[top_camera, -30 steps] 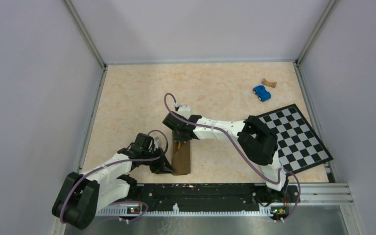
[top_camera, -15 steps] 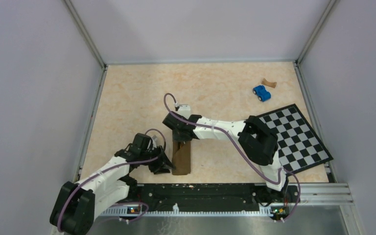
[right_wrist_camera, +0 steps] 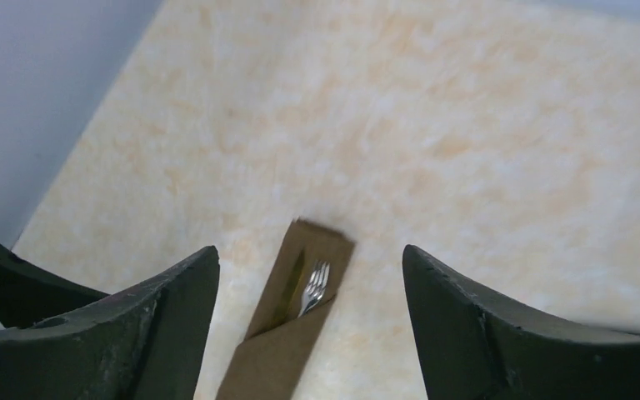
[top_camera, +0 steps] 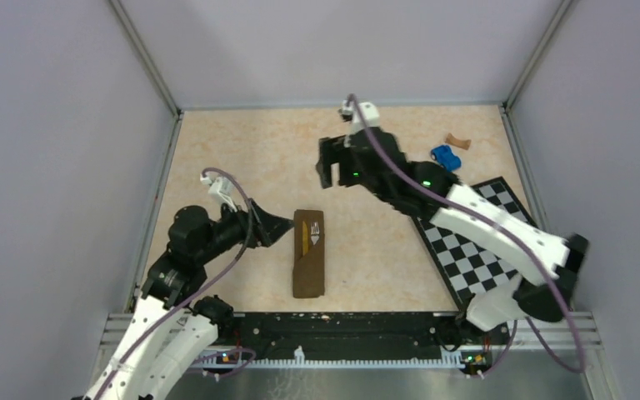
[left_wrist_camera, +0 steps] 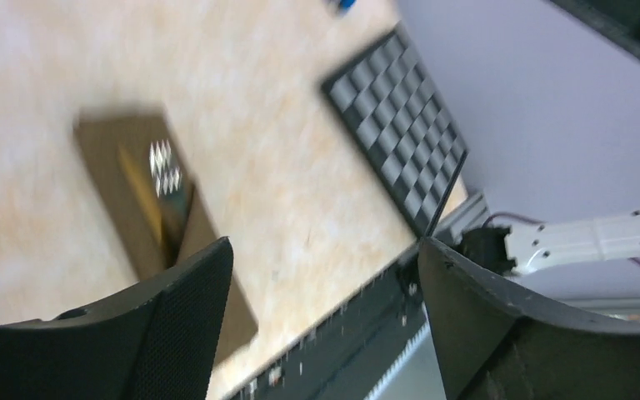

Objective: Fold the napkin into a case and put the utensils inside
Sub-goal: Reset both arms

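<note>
The napkin lies folded as a long narrow brown case (top_camera: 308, 265) near the table's front middle. From its upper pocket stick out the utensils, a silver fork (top_camera: 315, 237) and a yellow-handled knife (top_camera: 302, 238). My left gripper (top_camera: 281, 225) hovers just left of the case, open and empty, apart from the cloth. My right gripper (top_camera: 323, 175) is raised well behind the case, open and empty. The right wrist view looks down on the case (right_wrist_camera: 287, 333) and fork (right_wrist_camera: 315, 287) between my wide fingers. The left wrist view, blurred, shows the case (left_wrist_camera: 125, 158) and fork (left_wrist_camera: 165, 167).
A black-and-white checkered board (top_camera: 483, 242) lies at the right under my right arm. A blue toy car (top_camera: 444, 157) and a small brown piece (top_camera: 457, 142) sit at the far right. Metal frame posts and walls bound the table; a black rail (top_camera: 342, 325) runs along the near edge.
Both grippers have opened and left the case. The right arm has lifted and swung to the far side. The left arm has drawn back to the left and risen.
</note>
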Robot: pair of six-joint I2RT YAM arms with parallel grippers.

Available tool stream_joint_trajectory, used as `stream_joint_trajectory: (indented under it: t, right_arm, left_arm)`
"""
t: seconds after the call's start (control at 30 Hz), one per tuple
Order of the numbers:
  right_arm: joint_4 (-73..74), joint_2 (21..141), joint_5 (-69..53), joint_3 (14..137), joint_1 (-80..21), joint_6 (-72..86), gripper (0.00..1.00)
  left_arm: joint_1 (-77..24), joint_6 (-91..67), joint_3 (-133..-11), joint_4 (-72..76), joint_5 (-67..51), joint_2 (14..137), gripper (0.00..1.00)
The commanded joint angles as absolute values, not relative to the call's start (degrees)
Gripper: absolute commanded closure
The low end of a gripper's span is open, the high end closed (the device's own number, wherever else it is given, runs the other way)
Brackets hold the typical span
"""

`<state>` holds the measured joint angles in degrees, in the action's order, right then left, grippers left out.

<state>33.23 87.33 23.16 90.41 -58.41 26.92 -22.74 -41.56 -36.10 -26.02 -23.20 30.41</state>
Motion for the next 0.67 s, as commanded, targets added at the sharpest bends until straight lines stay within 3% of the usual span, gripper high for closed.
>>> stream_joint_trajectory:
  t: [0.0,0.33,0.63]
  right_arm:
    - [34.3,73.9,31.2,91.6,-57.6,7.4,0.19]
    - [27.4,49.1,36.9,93.6,-57.6,-5.2,0.18]
    - [25.1,39.8,44.4,90.9,-57.6,-7.4,0.17]
  left_arm:
    - [-22.6,-27.2,-49.9,-16.9,-19.2,31.8,0.13]
    - [-22.7,-10.3,-74.4,-10.1,-13.0,37.3,0.03]
    - [-22.7,-5.8,-79.6,-6.0,-9.8,36.2,0.01]
